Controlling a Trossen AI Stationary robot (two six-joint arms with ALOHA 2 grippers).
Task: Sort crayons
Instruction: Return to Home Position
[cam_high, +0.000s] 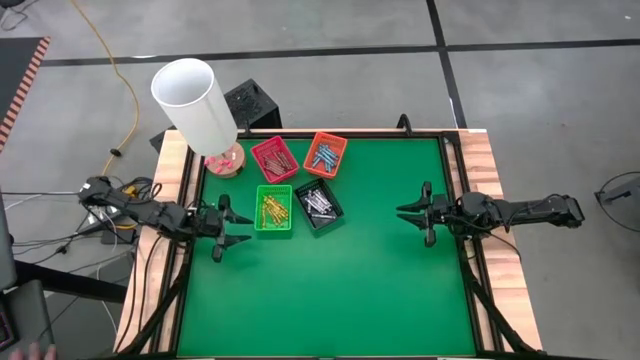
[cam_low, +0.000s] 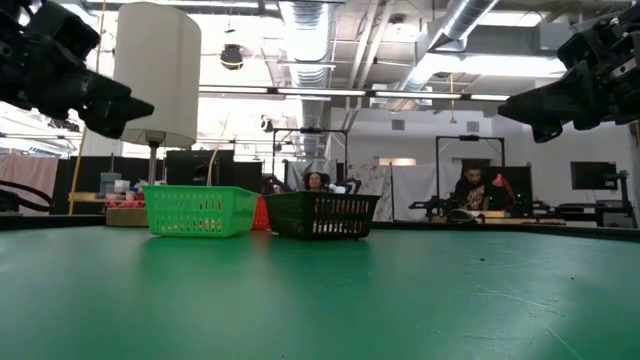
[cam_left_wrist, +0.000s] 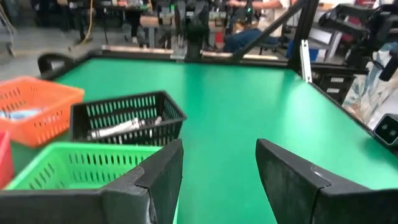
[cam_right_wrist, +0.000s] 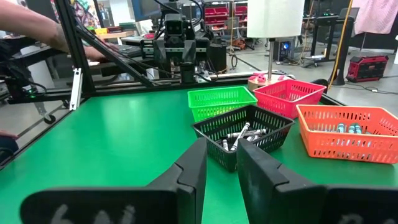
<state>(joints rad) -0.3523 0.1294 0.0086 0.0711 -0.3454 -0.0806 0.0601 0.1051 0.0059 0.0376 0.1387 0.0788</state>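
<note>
Four small trays sit in a two-by-two cluster at the far left of the green table (cam_high: 340, 290): the red tray (cam_high: 262, 150) and the orange tray (cam_high: 338, 143) behind, the green tray (cam_high: 258, 209) and the black tray (cam_high: 334, 206) in front. Each holds one colour of crayon: red-brown crayons (cam_high: 276, 160) in the red tray, blue crayons (cam_high: 326, 156) in the orange, yellow crayons (cam_high: 273, 208) in the green and grey-white crayons (cam_high: 318, 203) in the black. Every tray holds several sticks, too small and too piled up to count.

One lamp with a tall white shade (cam_high: 195, 100) stands at the far left corner, just beside the red tray. Seen from table height, the green and black trays hide most of the two behind them.

Two grippers hang above the table, well apart. The left gripper (cam_high: 243, 228) is near the green tray, its fingers about half open with nothing between them. The right gripper (cam_high: 405, 214) is over the right side, its fingers only a narrow gap apart, also empty.
</note>
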